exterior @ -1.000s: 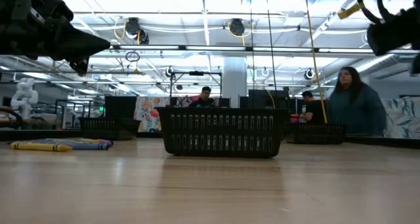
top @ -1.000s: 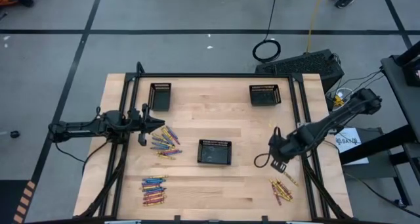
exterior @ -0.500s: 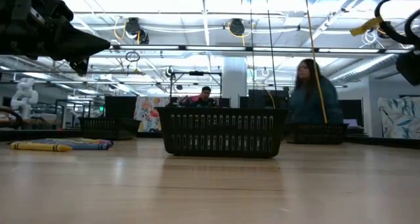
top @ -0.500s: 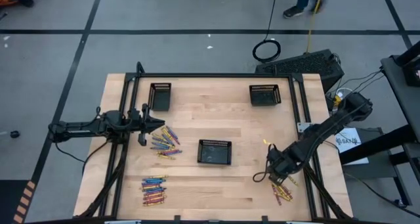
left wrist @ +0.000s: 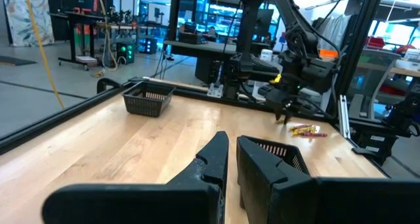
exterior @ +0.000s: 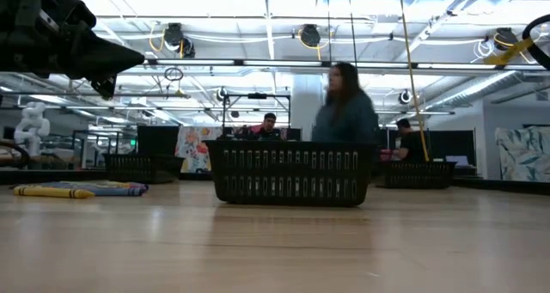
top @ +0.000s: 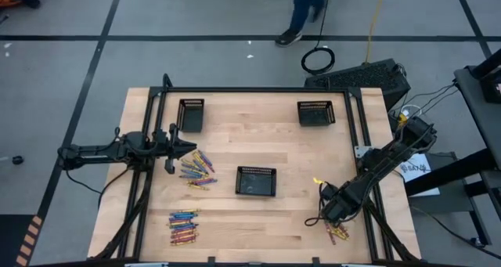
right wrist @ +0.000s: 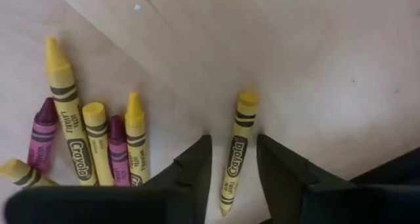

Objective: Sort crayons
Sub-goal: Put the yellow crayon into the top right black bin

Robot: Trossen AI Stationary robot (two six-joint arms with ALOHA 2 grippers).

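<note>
the crayons (top: 192, 168) lie in three loose groups on the pale wooden desk (top: 290, 149): a blue, yellow and pink cluster just in front of the left gripper (top: 190, 150), a tidier stack of blue, orange-red and yellow ones (top: 183, 226) near the front left edge, and a small yellow and magenta bunch (top: 338, 232) at the front right. in the right wrist view the sticks are paper-wrapped with black bands and printed labels. one yellow crayon (right wrist: 234, 152) lies apart from its neighbours, between the fingers of the right gripper (right wrist: 233, 168), which stand narrowly parted on either side of it; whether they touch it is hard to say. the left gripper hangs at the desk's left side, its fingers nearly together around nothing.

three black mesh trays (top: 256, 181) sit on the desk, one central and two toward the far corners. beyond it is a grey floor with dark tape lines, a coiled cable (top: 318, 60), and a person (exterior: 345, 112) walking past.
</note>
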